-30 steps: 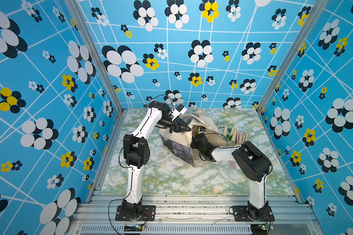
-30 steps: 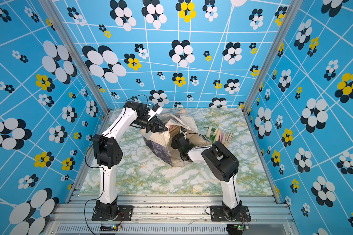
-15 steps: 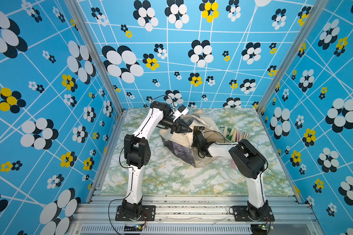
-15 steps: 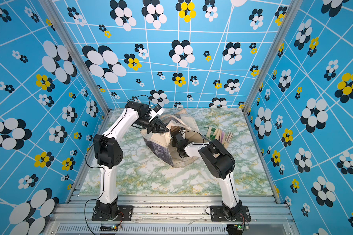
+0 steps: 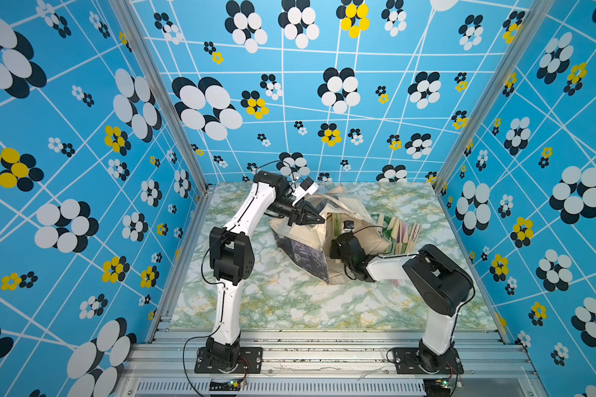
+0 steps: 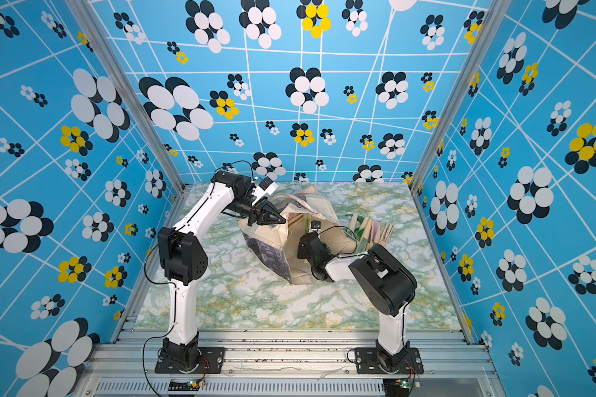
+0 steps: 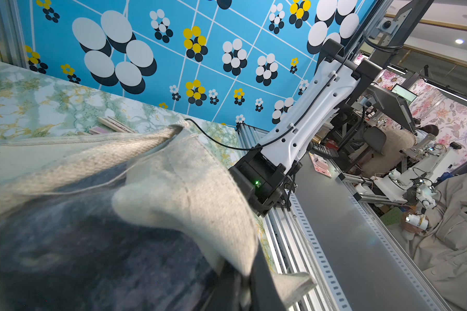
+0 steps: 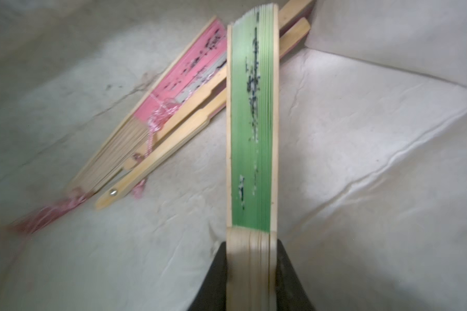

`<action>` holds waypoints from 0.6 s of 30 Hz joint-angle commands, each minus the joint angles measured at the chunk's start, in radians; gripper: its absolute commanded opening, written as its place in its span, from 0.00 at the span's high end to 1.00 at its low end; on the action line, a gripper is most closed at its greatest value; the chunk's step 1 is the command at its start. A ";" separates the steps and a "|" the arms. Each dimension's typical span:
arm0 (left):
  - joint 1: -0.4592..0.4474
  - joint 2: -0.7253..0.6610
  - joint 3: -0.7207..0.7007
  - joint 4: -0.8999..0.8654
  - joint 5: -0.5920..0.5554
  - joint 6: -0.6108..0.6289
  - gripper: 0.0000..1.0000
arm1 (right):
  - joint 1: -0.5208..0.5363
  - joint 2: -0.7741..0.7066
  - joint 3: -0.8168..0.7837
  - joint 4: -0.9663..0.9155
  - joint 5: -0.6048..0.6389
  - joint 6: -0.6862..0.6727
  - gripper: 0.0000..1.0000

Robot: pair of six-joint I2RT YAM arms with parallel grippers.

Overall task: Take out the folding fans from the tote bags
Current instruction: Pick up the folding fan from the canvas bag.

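Note:
The cream tote bag (image 5: 327, 206) with dark printed panels lies slumped mid-table, in both top views. My left gripper (image 5: 319, 218) is shut on its rim (image 7: 200, 194) and holds the mouth up. My right arm's wrist (image 5: 346, 245) reaches into the mouth, so its fingers are hidden from above. In the right wrist view my right gripper (image 8: 251, 258) is shut on the bamboo end of a green folding fan (image 8: 251, 121). A pink fan (image 8: 192, 70) with a pink tassel and a plain bamboo fan (image 8: 178, 134) lie on the bag's inner cloth behind it.
Several closed fans (image 5: 398, 230) lie side by side on the marble-patterned table (image 5: 289, 302), just right of the bag, also in a top view (image 6: 369, 230). Blue flowered walls close in the left, back and right. A metal rail (image 5: 307, 347) runs along the front.
My right gripper has closed on the green fan inside the bag, after pushing a little deeper in. The left gripper keeps its hold on the rim and has barely moved.

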 commanded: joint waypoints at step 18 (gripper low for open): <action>0.034 0.001 0.018 -0.199 0.025 0.021 1.00 | -0.002 -0.704 -0.380 -0.140 -0.368 -0.277 0.96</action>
